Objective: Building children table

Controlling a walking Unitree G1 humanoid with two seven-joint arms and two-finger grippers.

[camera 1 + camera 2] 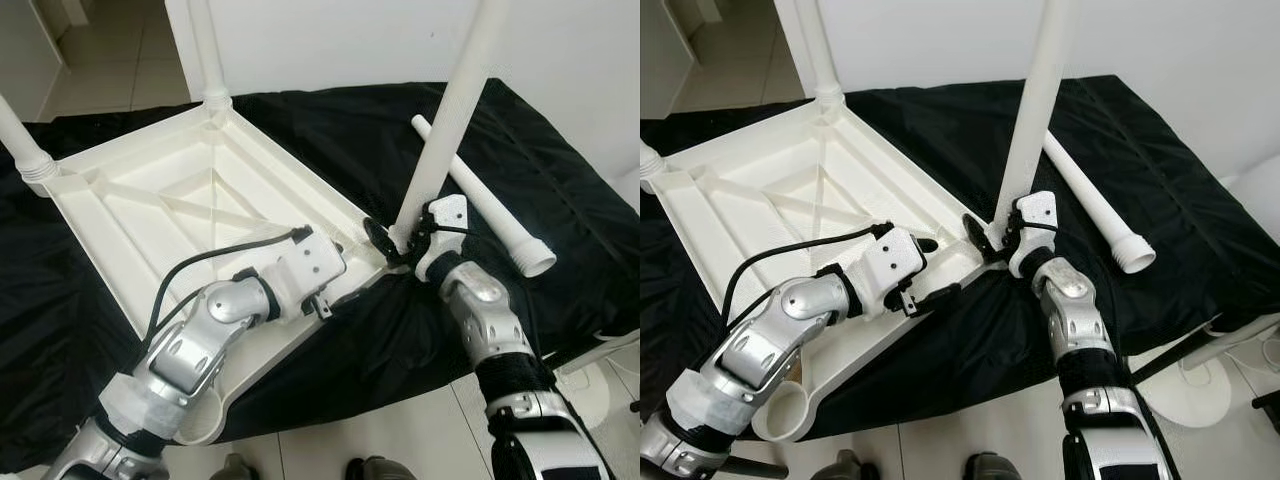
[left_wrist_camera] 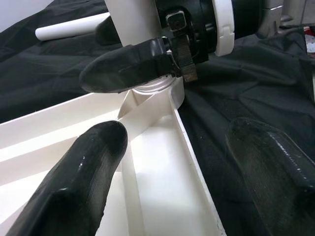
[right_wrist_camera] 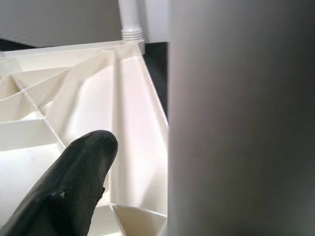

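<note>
An inverted white plastic tabletop [image 1: 790, 210] lies underside up on a black cloth [image 1: 1120, 150]. Two legs stand upright in its far corner sockets. The right end effector [image 1: 992, 238] is open around the base of a third white leg [image 1: 1035, 110], upright at the near-right corner socket. The left end effector [image 1: 940, 270] rests at the tabletop's near edge, fingers apart. A fourth leg [image 1: 1095, 215] lies loose on the cloth to the right.
</note>
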